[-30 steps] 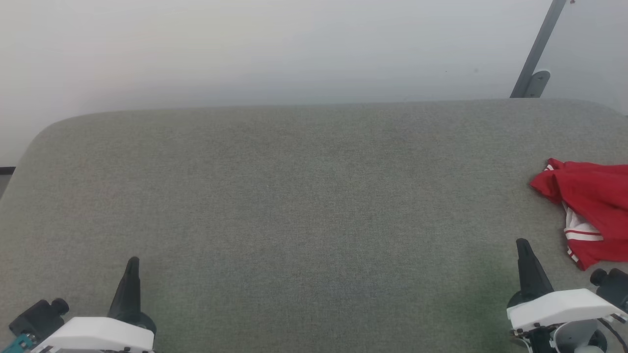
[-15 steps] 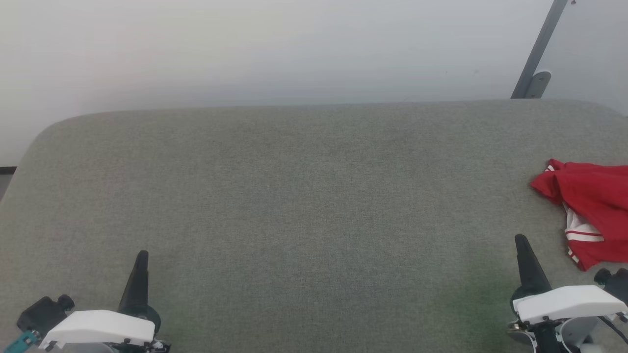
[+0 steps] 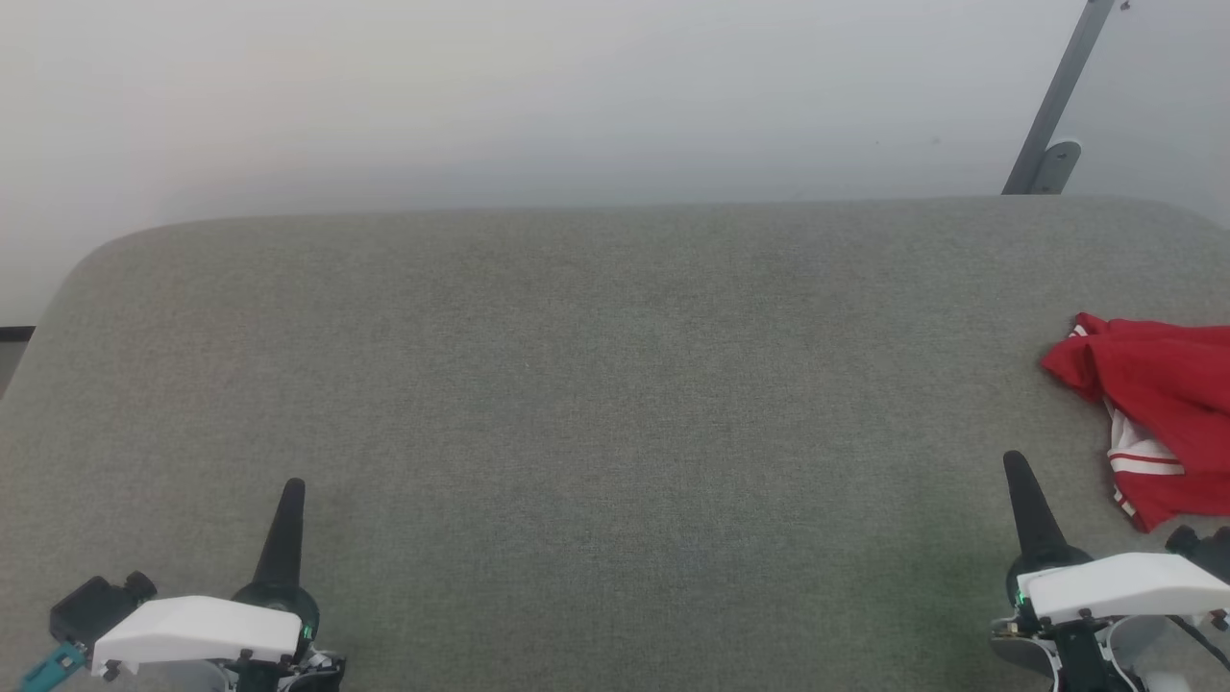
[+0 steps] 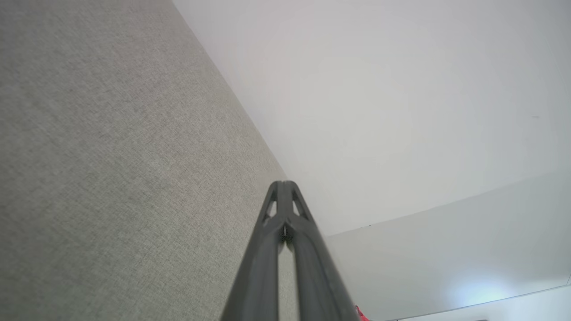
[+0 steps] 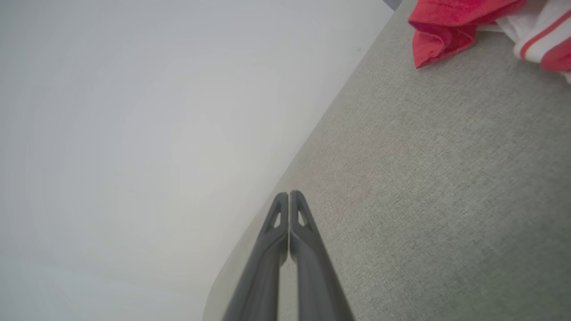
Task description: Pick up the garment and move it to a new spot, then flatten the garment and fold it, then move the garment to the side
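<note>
Grey woven fabric covers the wide, round-cornered surface (image 3: 615, 384), with a pale blank wall (image 3: 577, 86) behind it. At the surface's right side lies the bright red soft shirt with white panels and striped trim (image 3: 1168, 404), seemingly bunched, though the frame cuts it off. Near it, not touching, the right gripper (image 3: 1016, 466) has its jaws pressed together, empty. Well apart, the left gripper (image 3: 291, 492) is likewise closed on nothing.

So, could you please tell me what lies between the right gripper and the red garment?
Nothing: in the head view, only bare grey padded surface separates the right gripper from the garment; the right wrist view agrees.
</note>
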### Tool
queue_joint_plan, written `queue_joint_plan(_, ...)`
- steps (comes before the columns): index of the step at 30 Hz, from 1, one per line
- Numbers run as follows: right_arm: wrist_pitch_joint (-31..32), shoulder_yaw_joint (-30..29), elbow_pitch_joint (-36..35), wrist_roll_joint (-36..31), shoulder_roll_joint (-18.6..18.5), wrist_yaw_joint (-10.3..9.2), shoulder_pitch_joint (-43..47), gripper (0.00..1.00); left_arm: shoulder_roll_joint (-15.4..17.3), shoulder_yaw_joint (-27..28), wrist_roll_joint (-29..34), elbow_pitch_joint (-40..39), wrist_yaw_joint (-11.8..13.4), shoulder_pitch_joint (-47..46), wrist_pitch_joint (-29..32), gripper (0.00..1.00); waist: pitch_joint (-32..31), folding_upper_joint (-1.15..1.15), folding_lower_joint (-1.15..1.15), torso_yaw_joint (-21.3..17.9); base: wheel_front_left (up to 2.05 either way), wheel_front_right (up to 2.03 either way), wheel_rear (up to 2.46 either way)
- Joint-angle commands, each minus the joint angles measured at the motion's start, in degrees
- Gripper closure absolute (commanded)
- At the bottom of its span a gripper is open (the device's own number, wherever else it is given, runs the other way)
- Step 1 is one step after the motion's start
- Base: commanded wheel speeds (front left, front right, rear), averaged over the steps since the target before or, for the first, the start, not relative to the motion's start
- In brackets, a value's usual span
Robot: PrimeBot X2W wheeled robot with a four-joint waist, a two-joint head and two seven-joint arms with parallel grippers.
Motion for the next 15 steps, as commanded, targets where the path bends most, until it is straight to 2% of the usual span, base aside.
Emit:
queue_joint_plan(1, 0.5, 0.1, -0.7, 1.8, 0.1, 0.02, -1.2, 1.00, 0.0, 0.3, -1.8, -0.6, -0.1, -1.2, 0.4, 1.00, 0.0, 0.00, 0.00, 0.0, 0.00, 0.00, 0.00)
queue_joint_plan(15, 2.6, 0.2, -1.0, 10.4, 0.1, 0.02, -1.5, 1.00, -1.3, 0.4, -8.6, -0.6, -0.1, -2.2, 2.6, 1.00, -0.1, 0.00, 0.00, 0.1, 0.00, 0.00, 0.00)
